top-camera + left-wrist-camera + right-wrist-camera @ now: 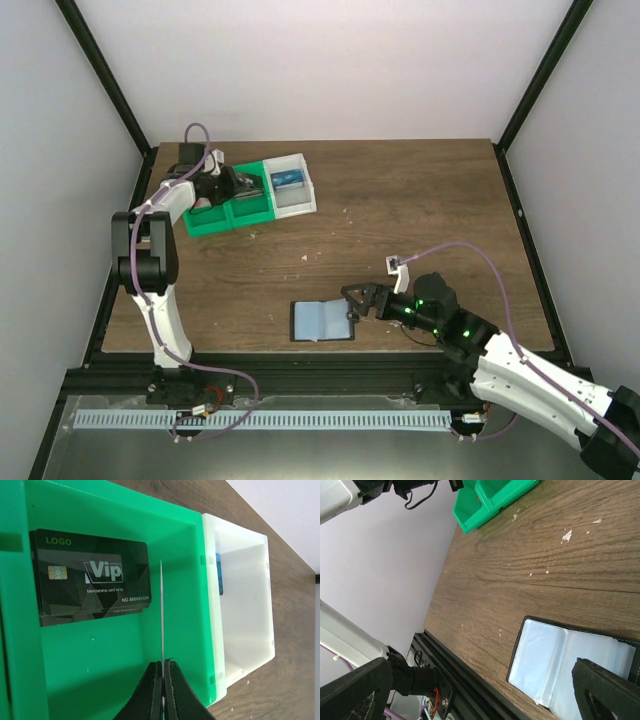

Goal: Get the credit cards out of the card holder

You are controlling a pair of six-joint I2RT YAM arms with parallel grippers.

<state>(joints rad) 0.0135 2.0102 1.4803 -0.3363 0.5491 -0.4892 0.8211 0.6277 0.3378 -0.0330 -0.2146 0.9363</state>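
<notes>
The card holder (322, 320) lies open on the table near the front edge, its blue-grey pockets facing up; it also shows in the right wrist view (555, 660). My right gripper (354, 302) is open and empty at the holder's right edge, its fingers (602, 690) spread wide above it. My left gripper (238, 185) hangs over the green-and-white tray (235, 222). It is shut (164, 664) on a thin pale credit card (162, 610), seen edge-on and held upright over the green compartment.
A stack of black VIP cards (92, 575) lies in the green compartment (115, 670) under my left gripper. A blue card (287, 181) lies in the white compartment (247, 605). The tray stands at the back left.
</notes>
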